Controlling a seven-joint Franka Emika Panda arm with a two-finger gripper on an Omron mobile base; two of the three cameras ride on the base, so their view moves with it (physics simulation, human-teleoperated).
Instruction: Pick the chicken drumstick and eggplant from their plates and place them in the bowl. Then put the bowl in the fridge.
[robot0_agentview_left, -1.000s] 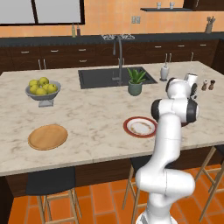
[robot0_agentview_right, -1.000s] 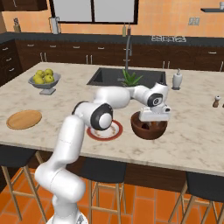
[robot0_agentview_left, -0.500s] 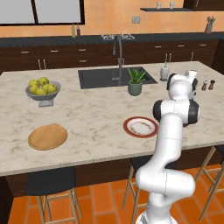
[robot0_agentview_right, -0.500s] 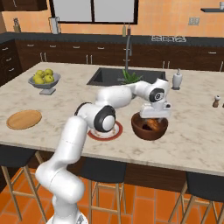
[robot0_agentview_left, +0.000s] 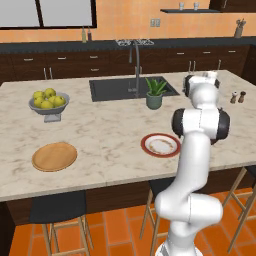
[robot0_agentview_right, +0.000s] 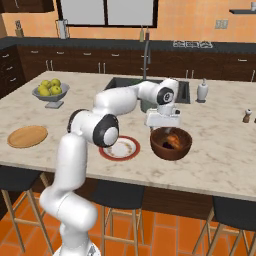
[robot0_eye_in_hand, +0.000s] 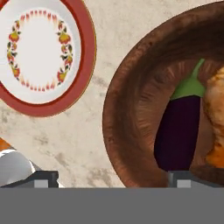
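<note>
1. Marble island table (robot0_agentview_right: 220, 150): bowl (robot0_agentview_right: 171, 144), red-rimmed plate (robot0_agentview_right: 119, 148) just beside it, wooden plate (robot0_agentview_right: 27, 136) well apart.
2. Bowl contents: eggplant (robot0_eye_in_hand: 180, 131) and chicken drumstick (robot0_eye_in_hand: 215, 118), side by side.
3. Hand (robot0_agentview_right: 162, 120): above the bowl, fingers spread wide, holding nothing.

The gripper (robot0_agentview_right: 162, 128) is higher above the bowl (robot0_agentview_right: 171, 143) than 1 second ago, when it reached down inside it. Its fingers (robot0_eye_in_hand: 186, 179), closed then, now stand wide apart with nothing between them. The eggplant (robot0_eye_in_hand: 178, 132) now lies loose inside the bowl, beside the chicken drumstick (robot0_eye_in_hand: 216, 127).
</note>
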